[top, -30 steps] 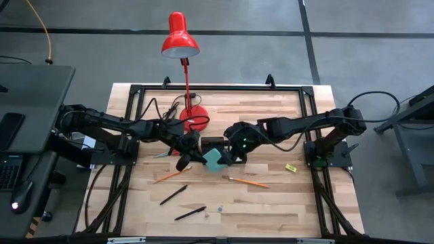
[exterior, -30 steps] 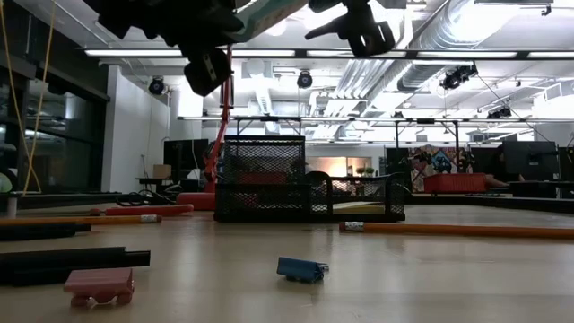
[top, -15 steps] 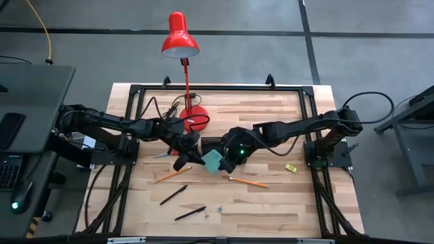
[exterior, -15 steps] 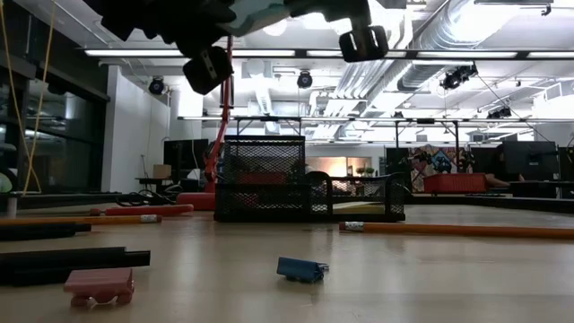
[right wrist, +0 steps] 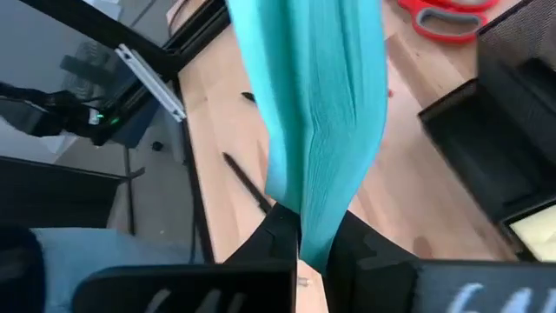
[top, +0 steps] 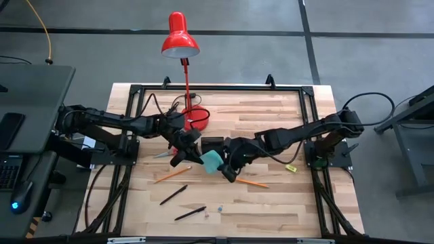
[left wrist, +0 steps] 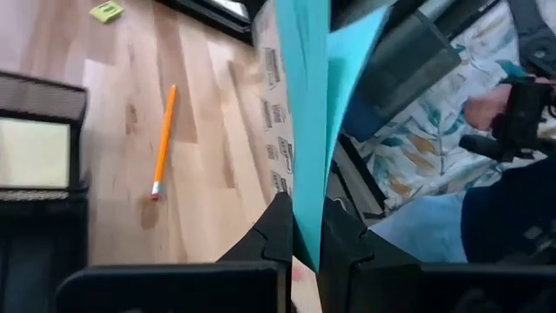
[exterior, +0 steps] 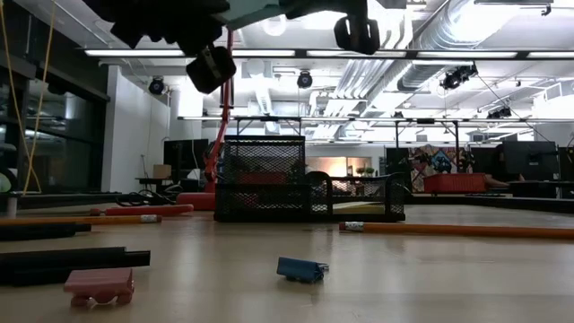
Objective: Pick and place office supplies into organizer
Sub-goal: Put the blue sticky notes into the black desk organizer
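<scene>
A teal sticky-note pad (top: 213,160) hangs in the air above the table's middle, between my two grippers. My left gripper (top: 192,155) is shut on it from the table's left, and my right gripper (top: 226,168) is shut on it from the right. The black mesh organizer (top: 213,144) stands just beyond them, with a yellow pad (left wrist: 33,152) lying in one compartment. Two orange pencils (top: 171,175) (top: 248,182) and two black pens (top: 173,194) (top: 190,213) lie on the wood nearer the front edge. Red-handled scissors (right wrist: 445,13) lie beside the organizer. My left gripper pinches one edge of the teal pad (left wrist: 304,228) between its two fingers, coming slanting down from the table's left. The pad is lifted clear of the table. My right gripper pinches the opposite edge of the pad (right wrist: 310,224) between its two fingers, slanting down from the table's right; the sheets fan slightly there.
A red desk lamp (top: 180,37) stands on its round base (top: 196,119) behind the organizer, with a black cord beside it. A tiny yellow block (top: 291,167) lies at the right. Small clips (exterior: 301,269) (exterior: 99,284) lie near the front edge.
My right gripper has moved toward the table's near edge, rolled about its own axis, and shut on the pad's free edge. My left gripper has kept hold of the pad, which stays lifted clear.
</scene>
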Robot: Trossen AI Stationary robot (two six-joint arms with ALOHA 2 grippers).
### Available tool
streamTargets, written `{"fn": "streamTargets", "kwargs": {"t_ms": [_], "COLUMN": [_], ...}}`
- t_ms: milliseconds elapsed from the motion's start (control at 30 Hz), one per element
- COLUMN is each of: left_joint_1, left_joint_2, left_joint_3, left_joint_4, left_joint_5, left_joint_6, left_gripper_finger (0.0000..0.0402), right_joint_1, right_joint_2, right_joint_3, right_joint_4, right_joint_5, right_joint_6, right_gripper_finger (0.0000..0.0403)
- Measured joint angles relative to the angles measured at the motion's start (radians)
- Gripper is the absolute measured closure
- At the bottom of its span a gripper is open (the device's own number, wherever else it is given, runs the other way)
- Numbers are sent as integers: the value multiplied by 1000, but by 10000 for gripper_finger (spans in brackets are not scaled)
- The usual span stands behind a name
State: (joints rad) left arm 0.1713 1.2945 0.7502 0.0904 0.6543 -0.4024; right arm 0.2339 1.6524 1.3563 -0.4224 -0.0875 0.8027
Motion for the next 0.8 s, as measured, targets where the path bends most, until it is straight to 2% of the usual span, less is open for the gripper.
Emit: {"fn": "streamTargets", "kwargs": {"t_ms": [133,233,400,533,667,800], "left_joint_1": [-2,-5,-11,-38,-73,-89], "left_joint_2": [-2,-2,-2,-2,-2,-2], "left_joint_3": [0,0,0,0,0,0], "left_joint_4": [-103,-171,-188,-170,-168,-168], "left_joint_5": [30,28,-10,-43,-67,-96], "left_joint_6": [40,69,72,73,66,66], "left_gripper_finger": [392,392,392,392,392,392], "right_joint_1": [7,5,-5,-49,-100,-129], "right_joint_2": [-3,-9,-10,-10,-10,-10], "right_joint_3": [-5,-4,-3,-2,-2,-2], "right_joint_4": [-116,-167,-86,-40,-15,3], "right_joint_5": [-88,-97,-62,-36,-55,-104], "right_joint_6": [16,27,41,60,70,71], "right_gripper_finger": [347,295,198,139,108,103]}}
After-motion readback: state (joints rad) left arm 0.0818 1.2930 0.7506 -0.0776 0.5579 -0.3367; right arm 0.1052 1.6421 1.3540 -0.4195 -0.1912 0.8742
